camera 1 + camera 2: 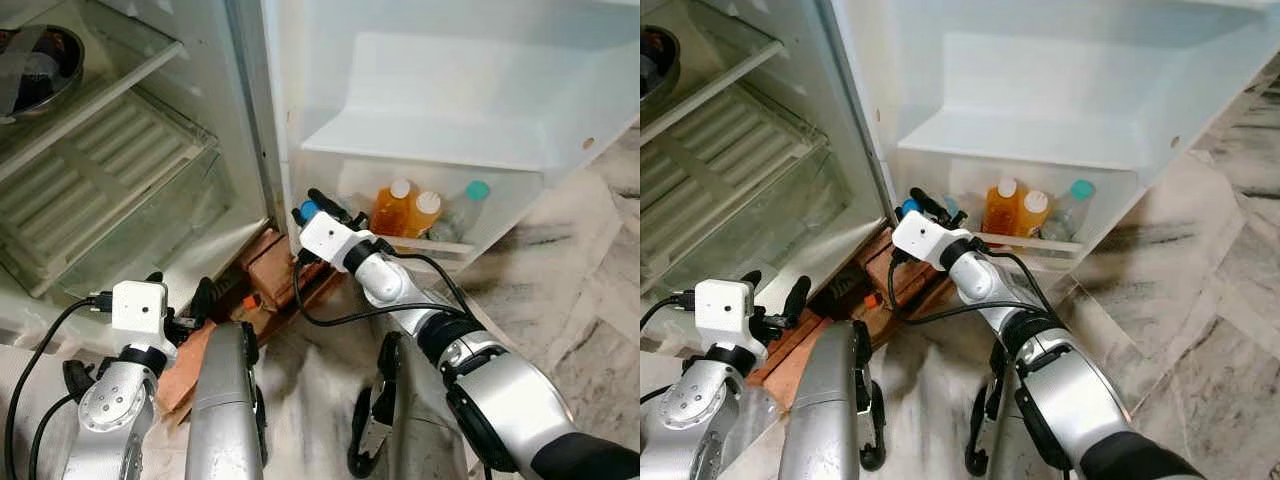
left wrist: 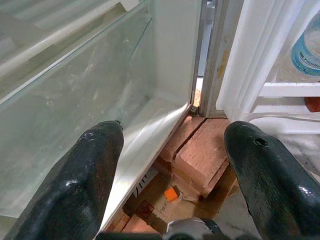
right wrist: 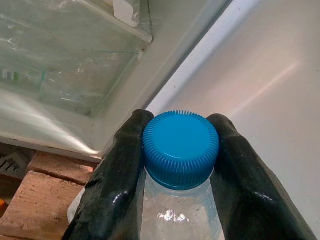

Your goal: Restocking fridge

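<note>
A marble floor (image 1: 590, 270), pale with grey veining, spreads to the right and toward the camera. Reddish bricks (image 1: 268, 268) and a wooden board (image 1: 185, 368) lie on it at the left. The light is soft and even, with faint shadows.

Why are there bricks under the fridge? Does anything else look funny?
The fridge rests on stacked bricks instead of the floor, which looks makeshift. Nothing is spilled. The right gripper holds a blue-capped bottle by its neck beside the door shelf, where two orange bottles stand upright.
</note>
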You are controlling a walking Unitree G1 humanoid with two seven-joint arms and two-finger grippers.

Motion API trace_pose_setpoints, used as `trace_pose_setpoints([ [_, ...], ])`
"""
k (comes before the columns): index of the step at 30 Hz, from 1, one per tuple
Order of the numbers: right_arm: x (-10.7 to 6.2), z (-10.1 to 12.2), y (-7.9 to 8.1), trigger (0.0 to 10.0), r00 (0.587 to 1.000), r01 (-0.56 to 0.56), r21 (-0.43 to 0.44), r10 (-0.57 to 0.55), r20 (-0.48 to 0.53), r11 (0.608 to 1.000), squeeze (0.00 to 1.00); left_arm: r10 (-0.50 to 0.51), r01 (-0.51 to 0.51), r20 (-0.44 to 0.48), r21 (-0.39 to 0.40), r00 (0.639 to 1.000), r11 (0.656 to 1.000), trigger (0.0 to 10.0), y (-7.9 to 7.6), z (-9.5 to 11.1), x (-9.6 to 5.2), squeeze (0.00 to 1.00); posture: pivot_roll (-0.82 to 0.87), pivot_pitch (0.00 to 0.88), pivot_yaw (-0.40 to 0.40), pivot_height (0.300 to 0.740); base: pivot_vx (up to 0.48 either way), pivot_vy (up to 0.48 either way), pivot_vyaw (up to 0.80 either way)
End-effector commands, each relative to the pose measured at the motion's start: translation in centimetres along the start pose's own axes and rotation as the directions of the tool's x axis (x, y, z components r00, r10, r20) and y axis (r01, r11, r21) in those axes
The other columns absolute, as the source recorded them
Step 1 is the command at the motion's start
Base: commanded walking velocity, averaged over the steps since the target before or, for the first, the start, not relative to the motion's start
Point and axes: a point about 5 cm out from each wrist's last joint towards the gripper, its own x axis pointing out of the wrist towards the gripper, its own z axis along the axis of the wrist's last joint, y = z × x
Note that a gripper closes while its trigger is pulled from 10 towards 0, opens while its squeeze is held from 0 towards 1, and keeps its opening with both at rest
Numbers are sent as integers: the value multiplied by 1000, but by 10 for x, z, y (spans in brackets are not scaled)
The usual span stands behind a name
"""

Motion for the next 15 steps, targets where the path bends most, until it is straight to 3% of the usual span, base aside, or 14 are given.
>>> trace_pose_setpoints([
  [1, -5, -8, 8, 10000, 999, -20, 17, 20, -44, 1000, 0, -2, 2, -18, -3, 1000, 1000, 10000, -2, -2, -4, 0, 296, 305, -2, 576, 0, 0, 0],
  [6, -7, -17, 6, 10000, 994, 4, 25, -1, -112, 1000, 0, -6, 6, -32, -3, 999, 1000, 10000, -2, -4, -9, 0, 299, 319, 6, 576, 0, 0, 0],
  [10, -9, -29, -4, 10000, 972, 82, 84, -60, -229, 993, 0, -9, 9, -45, -3, 999, 1000, 10000, -3, -6, -13, 0, 303, 331, 11, 576, 0, 0, 0],
  [15, -10, -37, -16, 10000, 946, 153, 124, -109, -306, 981, 0, -13, 13, -54, -1, 998, 1000, 10000, -3, -5, -17, 0, 307, 341, 20, 576, 0, 0, 0],
])
